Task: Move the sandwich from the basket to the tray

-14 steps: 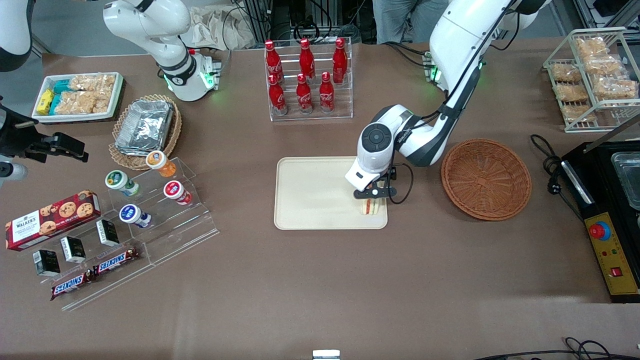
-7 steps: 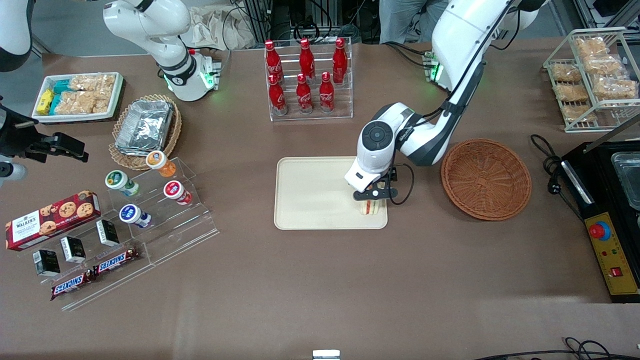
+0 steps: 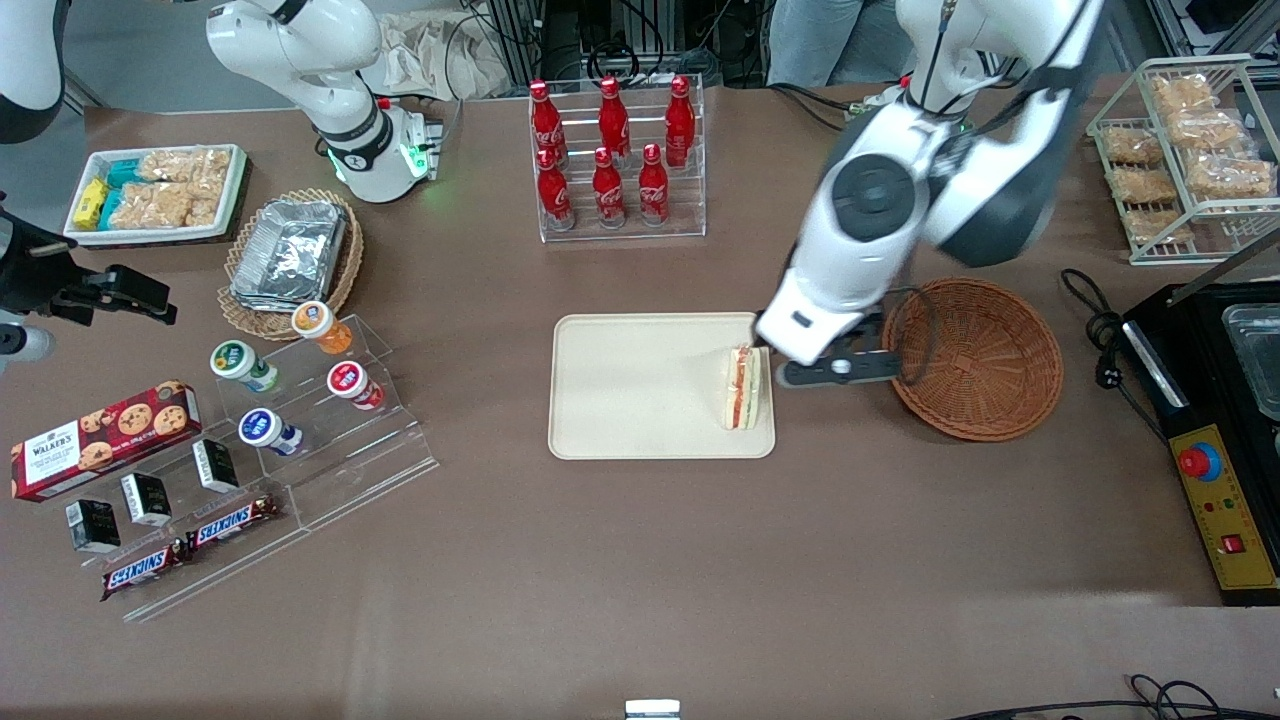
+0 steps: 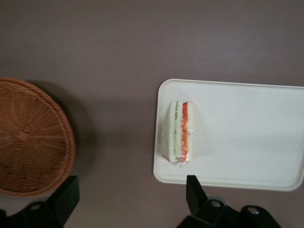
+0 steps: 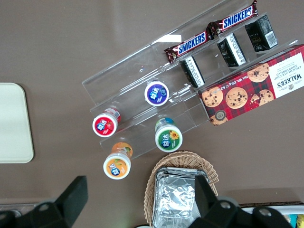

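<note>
The sandwich (image 3: 743,388) stands on its edge on the tray (image 3: 630,390), close to the tray's rim at the working arm's end, with its layered red-orange and green filling facing up. In the wrist view the sandwich (image 4: 180,131) sits just inside one short rim of the tray (image 4: 247,142), touching nothing else. The gripper (image 3: 838,369) hangs raised above the table, over the strip of brown tabletop between the tray and the basket (image 3: 972,358). Its two black fingers (image 4: 64,197) are spread wide apart and hold nothing; the sandwich lies free between and below them in the wrist view. The round woven basket (image 4: 31,142) holds nothing and lies beside the tray, toward the working arm's end of the table. Farther from the front camera than the tray, a clear rack of red bottles (image 3: 612,155) stands upright on the table (image 3: 640,560).
</note>
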Controlling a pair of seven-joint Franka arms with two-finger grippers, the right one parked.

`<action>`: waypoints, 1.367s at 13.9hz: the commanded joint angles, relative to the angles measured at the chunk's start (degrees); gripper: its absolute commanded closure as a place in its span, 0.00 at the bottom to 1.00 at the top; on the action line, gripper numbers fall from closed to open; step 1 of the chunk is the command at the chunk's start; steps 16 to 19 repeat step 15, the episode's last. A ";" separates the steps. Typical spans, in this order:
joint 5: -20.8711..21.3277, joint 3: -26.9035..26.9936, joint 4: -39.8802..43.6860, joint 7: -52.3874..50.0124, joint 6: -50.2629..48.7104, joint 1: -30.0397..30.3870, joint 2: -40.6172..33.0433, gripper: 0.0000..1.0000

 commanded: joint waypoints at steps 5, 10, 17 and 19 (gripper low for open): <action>-3.32 -0.35 8.08 22.94 -13.60 16.39 -3.49 0.00; -2.00 -0.34 9.41 20.48 -19.15 19.73 -9.46 0.00; -2.00 -0.78 9.33 22.32 -19.59 19.39 -9.99 0.00; -2.00 -0.78 9.33 22.32 -19.59 19.39 -9.99 0.00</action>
